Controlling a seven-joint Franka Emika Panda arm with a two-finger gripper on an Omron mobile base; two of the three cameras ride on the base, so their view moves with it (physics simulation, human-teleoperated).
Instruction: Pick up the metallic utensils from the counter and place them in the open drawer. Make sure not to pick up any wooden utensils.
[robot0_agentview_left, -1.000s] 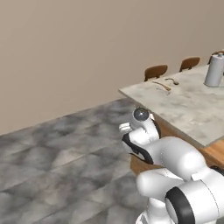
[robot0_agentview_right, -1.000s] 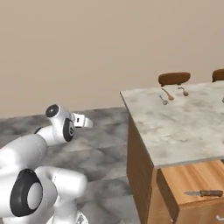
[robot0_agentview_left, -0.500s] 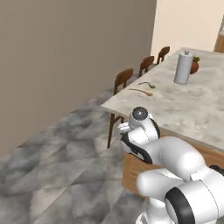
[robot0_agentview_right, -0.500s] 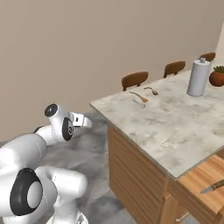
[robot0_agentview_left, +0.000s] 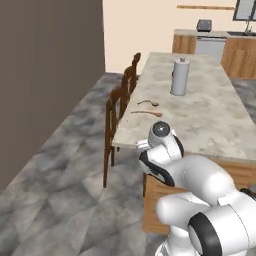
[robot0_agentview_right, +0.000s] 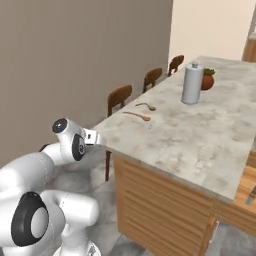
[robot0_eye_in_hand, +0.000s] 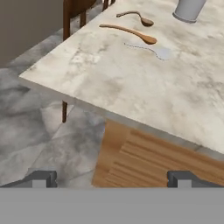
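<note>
The counter (robot0_eye_in_hand: 131, 83) is a long marbled stone island top. By its near left corner lies a silvery metal spoon (robot0_eye_in_hand: 152, 49), pale against the stone, also faint in the right base view (robot0_agentview_right: 145, 125). Just beyond it lie two wooden utensils, brown spoons (robot0_eye_in_hand: 130, 31) (robot0_eye_in_hand: 136, 16), seen too in the left base view (robot0_agentview_left: 148, 113) (robot0_agentview_left: 149, 103). My gripper (robot0_eye_in_hand: 111, 179) is open and holds nothing. It hangs off the counter's near corner, at about the top's level (robot0_agentview_right: 96, 138). The drawer (robot0_agentview_right: 247, 184) stands open at the frame's right edge, cut off, with a slim dark thing in it.
A tall steel canister (robot0_agentview_right: 192, 83) and a small potted plant (robot0_agentview_right: 207, 78) stand further along the counter. Wooden chairs (robot0_agentview_right: 119, 98) line its far side. Below the top is a slatted wooden base (robot0_eye_in_hand: 148, 159). Grey stone floor lies to the left.
The whole picture has shifted: the base has driven round the island's corner, so the counter is now seen lengthwise. The arm keeps its folded pose and the gripper stays open.
</note>
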